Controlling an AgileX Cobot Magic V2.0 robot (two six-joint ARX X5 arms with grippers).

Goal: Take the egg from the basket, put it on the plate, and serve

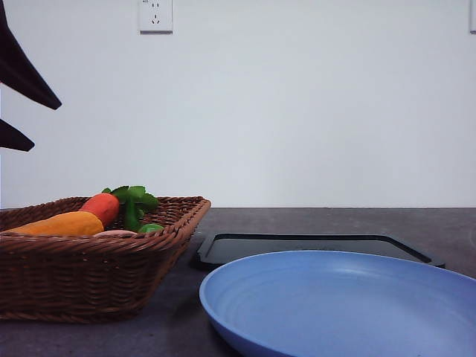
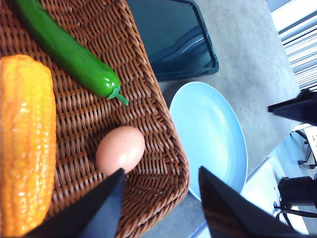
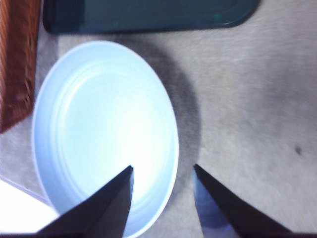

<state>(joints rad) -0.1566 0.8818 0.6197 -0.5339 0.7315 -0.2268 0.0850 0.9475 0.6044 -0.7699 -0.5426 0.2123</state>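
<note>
Hovering left claw [image 2: 161, 198], spread, above egg [image 2: 120, 149]

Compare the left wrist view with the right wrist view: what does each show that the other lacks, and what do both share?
Left wrist view alone: the egg lying in the basket, beside a corn cob and a green pepper, with the open left gripper just above the basket's rim.

Right wrist view alone: a close-up of the right gripper's open fingers above the plate's edge.

Both: the basket, the empty plate, the black tray, part of the right gripper, and bare table.
</note>
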